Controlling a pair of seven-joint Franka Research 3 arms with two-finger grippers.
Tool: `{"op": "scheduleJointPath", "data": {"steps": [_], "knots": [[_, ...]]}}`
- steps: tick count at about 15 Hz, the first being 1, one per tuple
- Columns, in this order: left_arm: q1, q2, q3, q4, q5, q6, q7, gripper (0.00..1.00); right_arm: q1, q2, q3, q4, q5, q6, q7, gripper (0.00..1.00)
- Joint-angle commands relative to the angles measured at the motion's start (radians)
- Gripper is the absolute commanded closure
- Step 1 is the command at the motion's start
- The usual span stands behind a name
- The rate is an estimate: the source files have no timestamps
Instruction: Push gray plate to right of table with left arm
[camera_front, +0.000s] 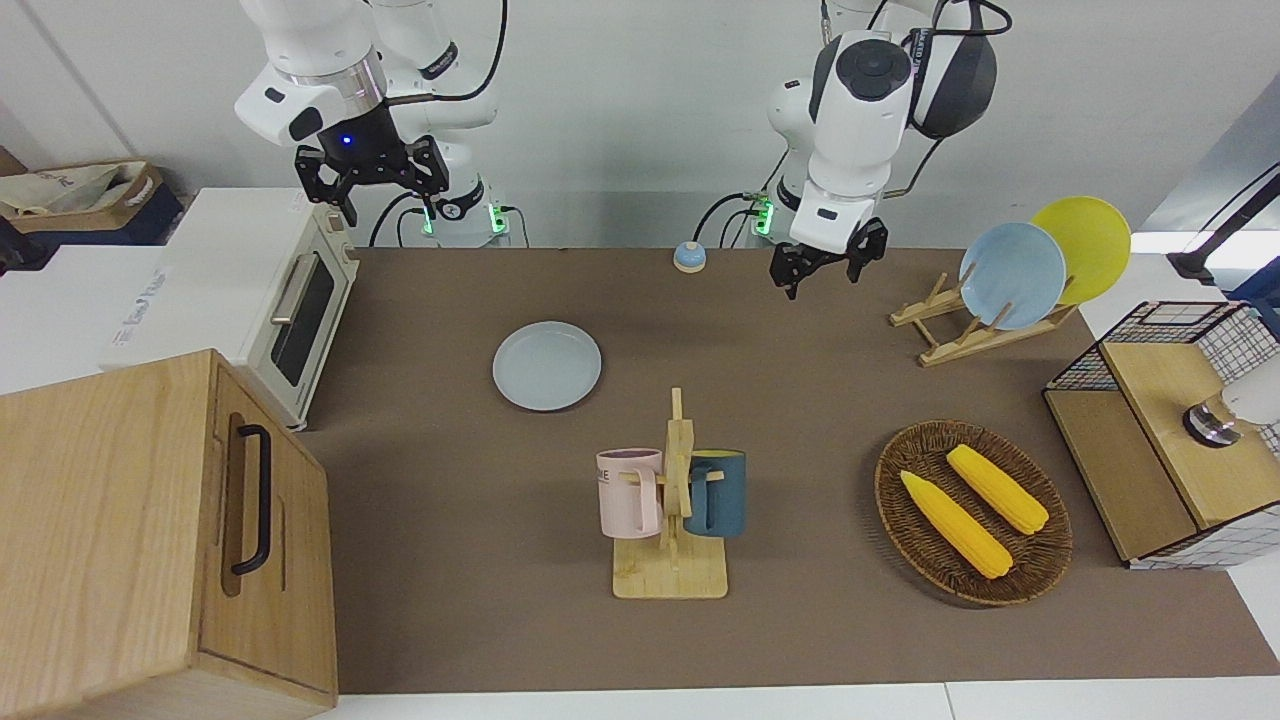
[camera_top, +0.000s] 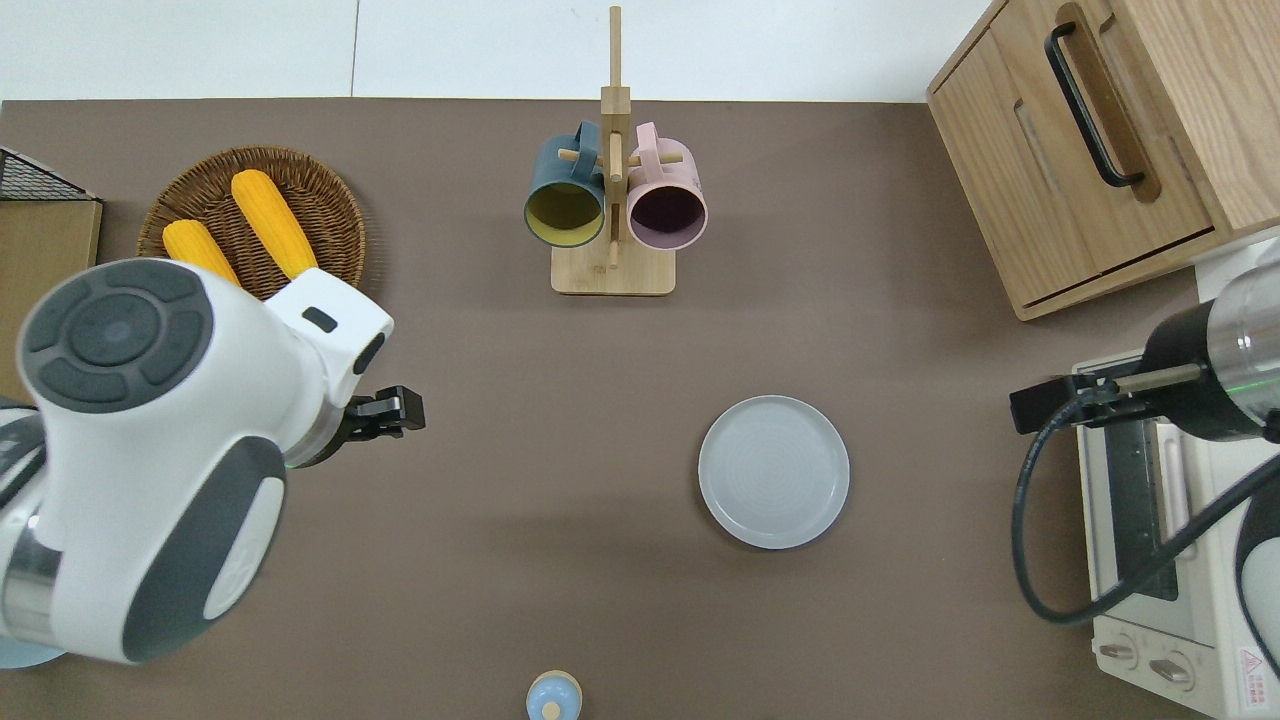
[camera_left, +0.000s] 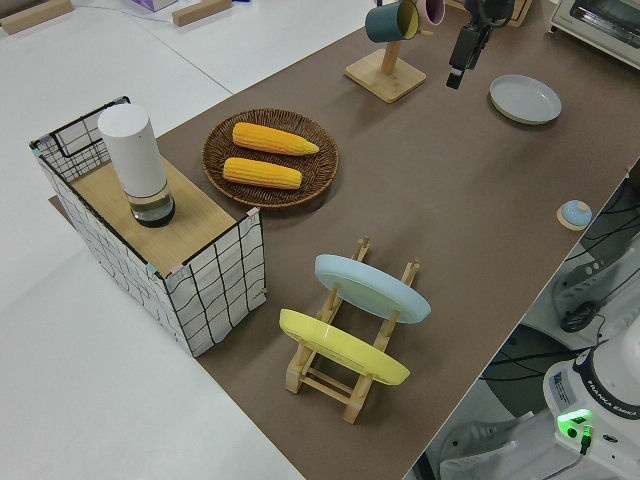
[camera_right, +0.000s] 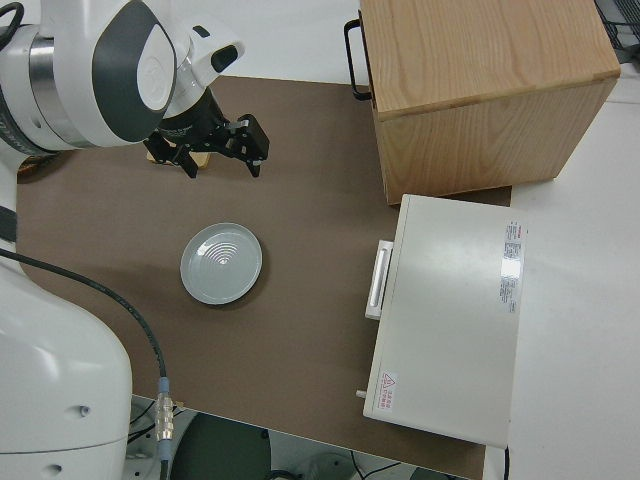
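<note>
Left gripper (camera_front: 828, 262) is held in the air with its fingers spread apart and nothing between them; in the overhead view it is seen over bare table (camera_top: 480, 520), between the wicker basket (camera_top: 330, 215) and the gray plate (camera_top: 774, 471), well apart from both. Right gripper (camera_front: 370, 180) is parked, and its fingers are likewise seen apart and empty.

One gray plate is found lying flat on the table, toward the right arm's end, roughly midway between the table's two long edges and clear of the toaster oven (camera_front: 290, 300) at that end. Nothing is carried on it.

Two ears of yellow corn (camera_front: 985, 505) are held in the single wicker basket, which stands toward the left arm's end, near the table's long edge farther from the robots. One wooden mug stand (camera_front: 672, 520) is placed near the middle of that same edge, with two mugs hung on it: one pink mug (camera_front: 630, 492) and one dark teal mug (camera_front: 718, 492). Two plates are stood upright in one wooden dish rack (camera_front: 950, 325) at the left arm's end: one sky-blue plate (camera_front: 1012, 275) and one yellow plate (camera_front: 1085, 245). One small bell (camera_front: 689, 257) is seen at the long edge nearest the robots. One wooden cabinet (camera_front: 150, 540) occupies the corner at the right arm's end farthest from the robots.
</note>
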Motion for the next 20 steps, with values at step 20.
{"op": "scheduleJointPath", "data": {"steps": [20], "knots": [[0.259,0.001,-0.013,0.088,-0.107,-0.062,0.439,0.01,-0.02,-0.006,0.015,0.004,0.01,-0.013,0.0,0.017]]}}
